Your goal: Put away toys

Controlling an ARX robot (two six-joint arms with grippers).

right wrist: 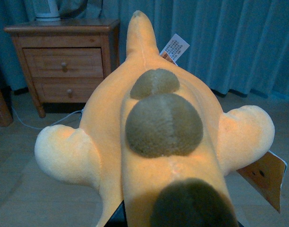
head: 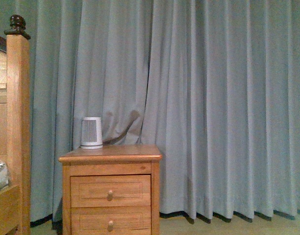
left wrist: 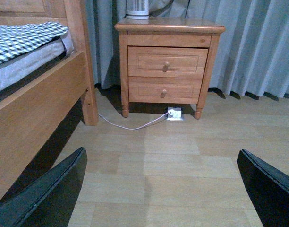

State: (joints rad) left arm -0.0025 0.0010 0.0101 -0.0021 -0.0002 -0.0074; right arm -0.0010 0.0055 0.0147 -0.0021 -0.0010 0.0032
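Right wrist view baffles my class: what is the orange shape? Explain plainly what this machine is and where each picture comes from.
It is a robot with two arms, each ending in a gripper. The front view looks from its body at a wooden nightstand, a small white appliance on top, and grey curtains; no arm shows. The left wrist view shows the left gripper open and empty above the floor, beside a bed. The right wrist view is filled by an orange plush toy, apparently held by the right gripper hidden behind it.
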